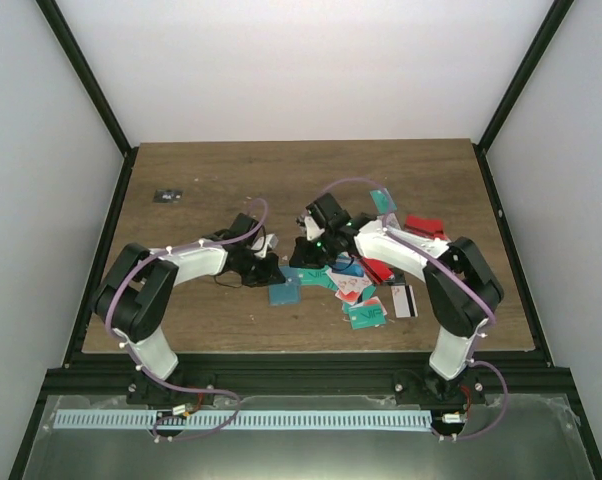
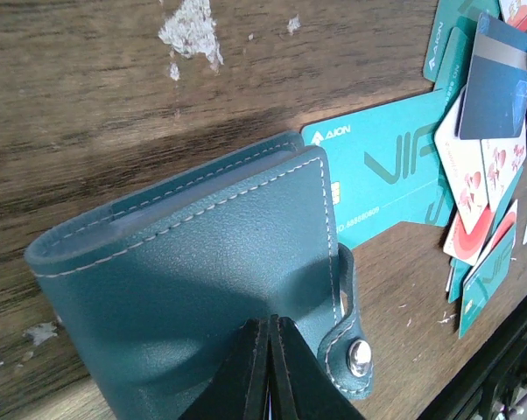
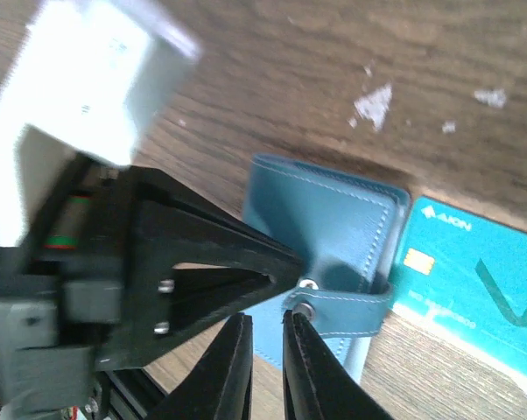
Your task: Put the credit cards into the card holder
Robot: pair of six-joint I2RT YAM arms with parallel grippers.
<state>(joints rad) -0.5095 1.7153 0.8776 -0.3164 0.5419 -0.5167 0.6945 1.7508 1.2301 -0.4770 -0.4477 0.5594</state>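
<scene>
The teal card holder [image 2: 211, 271] lies folded on the table [image 1: 211, 180], its snap strap [image 3: 342, 311] wrapped over one edge; from above it shows as a teal square [image 1: 283, 293]. My left gripper [image 2: 270, 328] is shut, its tips resting on the holder's cover with nothing between them. My right gripper [image 3: 268, 319] hangs over the holder's far edge, its jaws a narrow gap apart with nothing in it, one finger beside the strap's snap. A teal VIP credit card [image 2: 377, 166] lies just past the holder. More credit cards [image 1: 366, 295] lie in a loose pile to the right.
A red card [image 1: 424, 225] and a teal card [image 1: 384, 200] lie apart at the back right. A small dark object [image 1: 167, 196] sits at the back left. Both arms meet near the table's middle. Black frame rails [image 1: 101, 240] border the table.
</scene>
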